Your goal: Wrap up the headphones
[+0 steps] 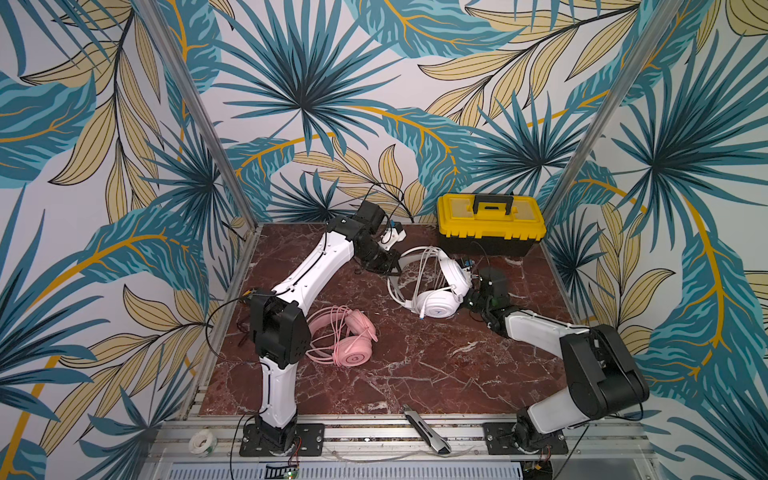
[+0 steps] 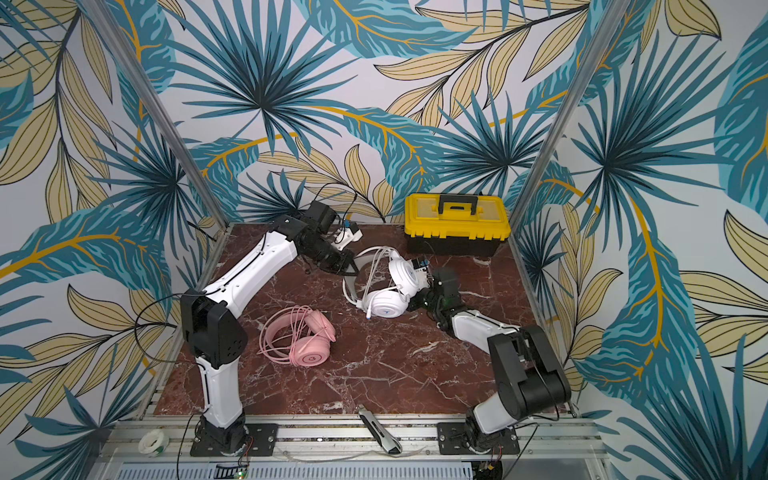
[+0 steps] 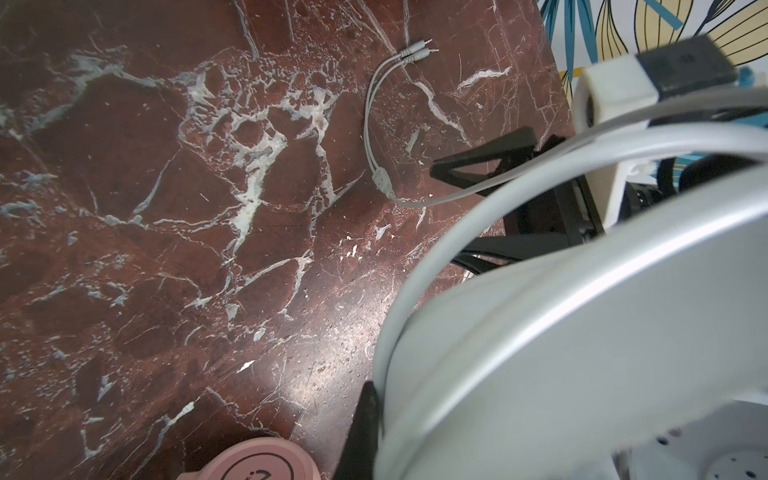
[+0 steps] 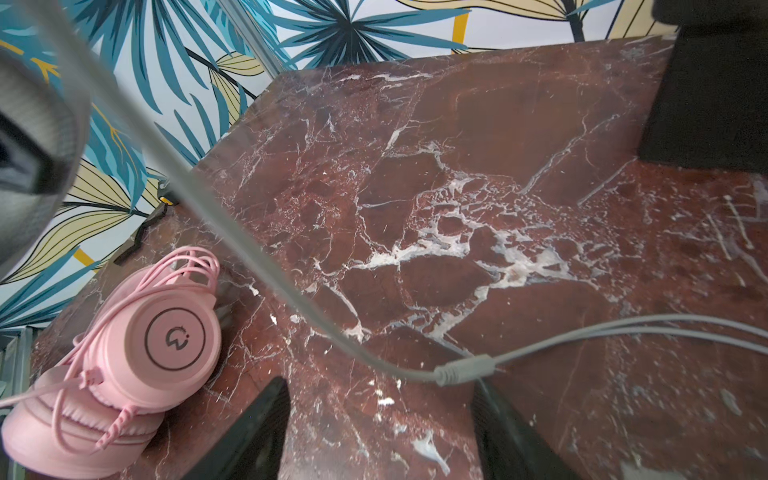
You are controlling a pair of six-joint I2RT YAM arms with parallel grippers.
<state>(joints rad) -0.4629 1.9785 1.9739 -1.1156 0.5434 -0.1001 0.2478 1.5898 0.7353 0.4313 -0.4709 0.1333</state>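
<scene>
Just behind the white headphones' (image 1: 438,307) crosswise cable (image 4: 465,370), poising right gripper (image 4: 380,384) wide open, empty; pinching headband (image 3: 582,291) with left gripper (image 1: 392,269).

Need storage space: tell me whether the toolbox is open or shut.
Shut: the toolbox has its yellow lid flat on the black base.

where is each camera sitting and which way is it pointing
Top views: high above the arms' bases, looking down on the marble table, left arm, right arm, white headphones, pink headphones.
Left wrist: on the left arm, facing the table past the white headband; one left gripper finger shows.
Right wrist: on the right arm, low, facing across the table toward the pink headphones; open right gripper shows.
Shared: both wrist views see the white cable's splitter.
</scene>
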